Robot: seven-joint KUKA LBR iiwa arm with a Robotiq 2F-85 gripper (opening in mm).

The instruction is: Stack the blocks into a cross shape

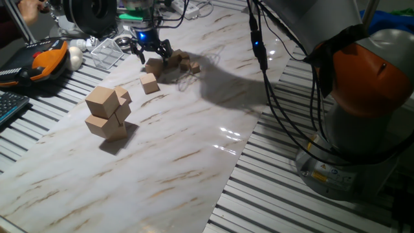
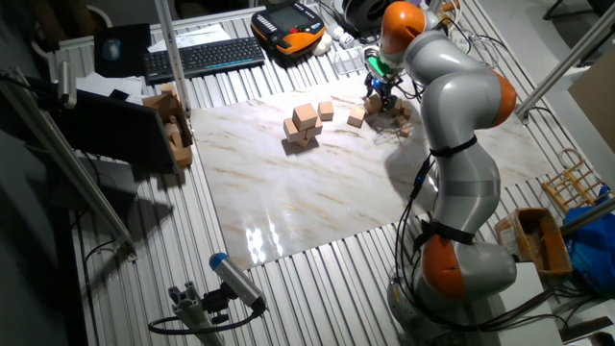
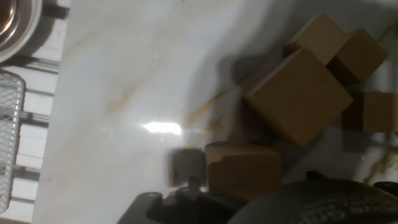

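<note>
1. Marble-patterned table (image 1: 194, 162) carries the action, with a started stack (image 1: 108, 111) at near left.
2. Far side: gripper (image 1: 152, 54) hovers over loose blocks (image 1: 155, 66), fingers spread wide, apparently lining up a pick.

Marble-look sheet (image 2: 317, 192) on slatted metal table (image 2: 317, 288), glare patches

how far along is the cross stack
A small stack of tan cubes already stands mid-table. The gripper hovers low over a block in the far cluster; whether it grips is unclear. Another block lies loose, so the cross isn't visibly complete.
</note>
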